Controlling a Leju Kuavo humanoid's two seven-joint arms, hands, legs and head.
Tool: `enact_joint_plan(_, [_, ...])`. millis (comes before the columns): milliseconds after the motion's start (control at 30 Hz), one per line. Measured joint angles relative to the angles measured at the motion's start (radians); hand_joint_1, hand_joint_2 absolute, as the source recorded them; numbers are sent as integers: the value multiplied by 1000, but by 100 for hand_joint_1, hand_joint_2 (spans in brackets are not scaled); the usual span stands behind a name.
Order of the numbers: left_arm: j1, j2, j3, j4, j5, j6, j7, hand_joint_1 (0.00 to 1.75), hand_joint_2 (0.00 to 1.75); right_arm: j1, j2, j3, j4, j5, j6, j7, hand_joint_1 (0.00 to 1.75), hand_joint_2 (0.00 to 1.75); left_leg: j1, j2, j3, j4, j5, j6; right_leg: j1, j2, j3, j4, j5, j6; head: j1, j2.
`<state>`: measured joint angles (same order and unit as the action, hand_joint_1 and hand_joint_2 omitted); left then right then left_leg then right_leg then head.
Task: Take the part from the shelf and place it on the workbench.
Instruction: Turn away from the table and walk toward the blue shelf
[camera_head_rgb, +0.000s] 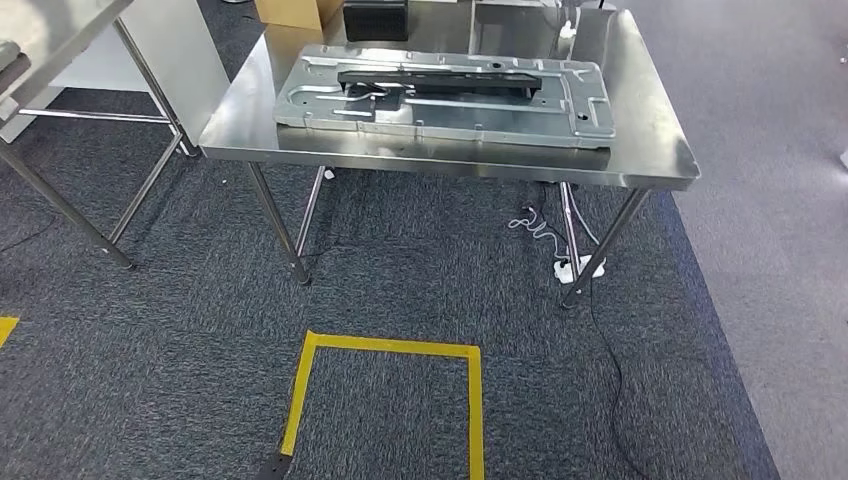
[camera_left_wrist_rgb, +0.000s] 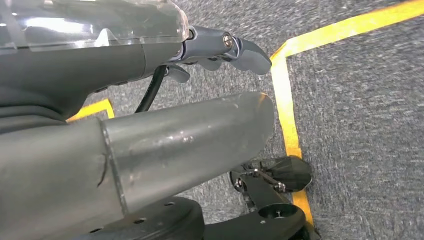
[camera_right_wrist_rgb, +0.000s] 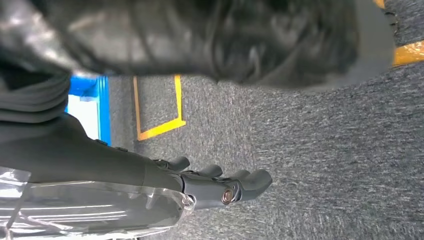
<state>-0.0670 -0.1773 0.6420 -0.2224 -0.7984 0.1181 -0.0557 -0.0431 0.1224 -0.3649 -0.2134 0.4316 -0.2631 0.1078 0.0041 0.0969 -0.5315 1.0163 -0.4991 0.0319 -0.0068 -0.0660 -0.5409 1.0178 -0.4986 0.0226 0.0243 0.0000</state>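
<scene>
A steel workbench (camera_head_rgb: 640, 150) stands ahead of me in the head view. On it lies a large grey sheet-metal panel (camera_head_rgb: 450, 110), flat, with a long black part (camera_head_rgb: 440, 80) resting across its top. My left hand (camera_left_wrist_rgb: 220, 47) hangs beside my body above the carpet, fingers stretched out and holding nothing. My right hand (camera_right_wrist_rgb: 220, 185) also hangs over the carpet, its fingers apart and empty. Both hands are far from the workbench.
A second steel-framed table (camera_head_rgb: 60, 40) stands at the left. Yellow floor tape (camera_head_rgb: 390, 350) marks a square on the grey carpet in front of the workbench. A cable and white power strip (camera_head_rgb: 578, 268) lie by the bench's right legs. A black box (camera_head_rgb: 376, 20) sits at the bench's far edge.
</scene>
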Motion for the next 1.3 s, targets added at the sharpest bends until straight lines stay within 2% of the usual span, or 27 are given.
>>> enact_joint_plan(67, [-4, 0, 0, 0, -4, 0, 9, 0, 0, 1, 0, -2, 4, 2, -2, 16, 0, 0, -1, 12, 2, -2, 0, -12, -1, 20, -3, -3, 7, -10, 0, 0])
enact_joint_plan(133, [-6, 2, 0, 0, -7, 1, 15, 0, 0, 1, 3, -7, 7, 3, -2, 39, 0, 0, 1, -15, -8, 26, -26, -22, -8, 37, -3, -13, 16, -24, -2, 0])
enact_joint_plan(200, [-5, 4, 0, 0, -8, 2, 17, 0, 0, -1, 6, -10, 9, 3, -3, 57, 0, 0, 6, -64, -51, 126, -90, -28, -10, 56, -7, -18, 24, -35, -4, 0])
enact_joint_plan(233, [-2, 5, 0, 0, -8, 2, 18, 0, 0, -2, 7, -12, 10, 3, -3, 62, 0, 0, 7, -77, -80, 193, -122, -30, -9, 67, -11, -17, 26, -38, -5, 0])
enact_joint_plan(267, [0, 6, 0, 0, -8, 2, 19, 0, 0, -2, 8, -13, 11, 2, -3, 65, 0, 0, 8, -83, -104, 247, -141, -31, -8, 80, -14, -16, 27, -38, -6, 0])
enact_joint_plan(300, [2, 7, 0, 0, -8, 2, 19, 0, 0, -1, 9, -14, 13, 2, -2, 67, 0, 0, 8, -85, -115, 272, -141, -32, -7, 93, -16, -13, 28, -39, -6, 0])
enact_joint_plan(333, [3, 7, 0, 0, -8, 2, 19, 0, 0, 0, 10, -15, 14, 2, -2, 69, 0, 0, 8, -88, -108, 258, -120, -31, -7, 107, -18, -10, 28, -38, -6, 0])
enact_joint_plan(367, [3, 8, 0, 0, -8, 3, 19, 0, 0, 0, 11, -15, 16, 2, -2, 70, 0, 0, 8, -93, -83, 206, -85, -28, -7, 122, -19, -6, 27, -37, -6, 0])
enact_joint_plan(433, [4, 10, 0, 0, -9, 3, 19, 0, 0, -1, 15, -15, 17, 2, -1, 72, 0, 0, 9, -133, -21, 73, -25, -21, -7, 148, -23, 5, 26, -32, -6, 0])
enact_joint_plan(500, [4, 13, 0, 0, -11, 3, 19, 0, 0, -1, 18, -16, 18, 3, 0, 74, 0, 0, 8, -164, 4, 12, -12, -15, -8, 169, -33, 12, 27, -20, -5, 0])
enact_joint_plan(567, [4, 15, 0, 0, -14, 2, 19, 0, 0, 2, 20, -16, 19, 6, 1, 74, 0, 0, 7, -153, 5, 6, -9, -7, -11, 189, -40, 9, 34, -5, -5, 0])
enact_joint_plan(600, [4, 16, 0, 0, -15, 2, 19, 0, 0, 5, 21, -16, 20, 8, 2, 74, 0, 0, 8, -142, 7, 0, -4, 0, -11, 185, -43, 12, 32, 0, -5, 0])
enact_joint_plan(667, [6, 18, 0, 0, -19, 1, 17, 0, 0, 6, 22, -17, 21, 12, 4, 77, 0, 0, 13, -117, 10, -13, 6, 14, -8, 143, -68, 60, 0, 7, -2, 0])
enact_joint_plan(733, [9, 20, 0, 0, -24, 1, 18, 0, 0, 4, 23, -17, 22, 15, 6, 81, 0, 0, 11, -90, 8, -15, 9, 21, -8, 92, -127, 179, -63, 12, 1, 0])
enact_joint_plan(767, [11, 20, 0, 0, -26, 1, 19, 0, 0, 4, 23, -17, 22, 15, 8, 84, 0, 0, 10, -75, 6, -14, 8, 21, -10, 81, -155, 237, -85, 15, 1, 0])
enact_joint_plan(800, [12, 21, 0, 0, -28, 1, 21, 0, 0, 4, 23, -17, 22, 15, 8, 86, 0, 0, 9, -61, 5, -13, 7, 21, -12, 75, -170, 270, -91, 18, 1, 0])
enact_joint_plan(833, [12, 21, 0, 0, -29, 1, 23, 0, 0, 5, 23, -18, 22, 15, 9, 88, 0, 0, 9, -47, 5, -13, 6, 20, -13, 71, -165, 265, -78, 19, 1, 0])
enact_joint_plan(867, [11, 21, 0, 0, -30, 2, 23, 0, 0, 6, 23, -19, 22, 14, 9, 89, 0, 0, 9, -35, 6, -12, 5, 17, -15, 64, -140, 221, -50, 19, 1, 0])
enact_joint_plan(933, [10, 20, 0, 0, -32, 5, 24, 0, 0, 5, 23, -23, 22, 13, 9, 90, 0, 0, 6, -14, 10, -10, 0, 10, -12, 24, -63, 83, 7, 13, 1, 0])
enact_joint_plan(967, [10, 19, 0, 0, -35, 7, 25, 0, 0, 3, 23, -25, 22, 12, 8, 89, 0, 0, 4, -4, 12, -9, -3, 4, -8, 6, -37, 34, 22, 8, 1, 0])
enact_joint_plan(1000, [10, 18, 0, 0, -38, 9, 25, 0, 0, 2, 23, -27, 22, 11, 7, 87, 0, 0, 2, 5, 15, -9, -6, -2, -4, -4, -25, 8, 26, 4, 0, 0])
enact_joint_plan(1067, [9, 15, 0, 0, -44, 16, 18, 0, 0, 3, 23, -31, 22, 11, 5, 84, 0, 0, 0, 23, 21, -11, -8, -13, -1, 11, -29, 2, 27, -5, 0, 0])
enact_joint_plan(1100, [8, 11, 0, 0, -45, 21, 13, 0, 0, 5, 24, -33, 22, 12, 4, 84, 0, 0, 2, 23, 23, -8, -13, -19, -3, 22, -30, -1, 29, -10, 0, 0])
enact_joint_plan(1167, [9, 5, 0, 0, -45, 28, 2, 0, 0, 5, 26, -36, 22, 13, 1, 86, 0, 0, 6, -16, 8, 35, -48, -28, -9, 43, -29, -8, 36, -23, -1, 0])
enact_joint_plan(1233, [13, 0, 0, 0, -44, 30, -2, 0, 0, 3, 27, -39, 22, 13, -2, 87, 0, 0, 9, -68, -45, 153, -116, -32, -9, 64, -31, -9, 40, -32, -2, 0])
enact_joint_plan(1267, [16, -2, 0, 1, -42, 30, 0, 0, 0, 3, 27, -40, 22, 14, -2, 87, 0, 0, 9, -80, -76, 220, -144, -33, -8, 77, -33, -8, 41, -34, -3, 0])
enact_joint_plan(1300, [19, -4, 0, 1, -40, 27, 5, 0, 0, 3, 27, -40, 22, 19, 0, 87, 0, 0, 9, -84, -99, 266, -155, -34, -6, 92, -35, -6, 41, -35, -3, 0])
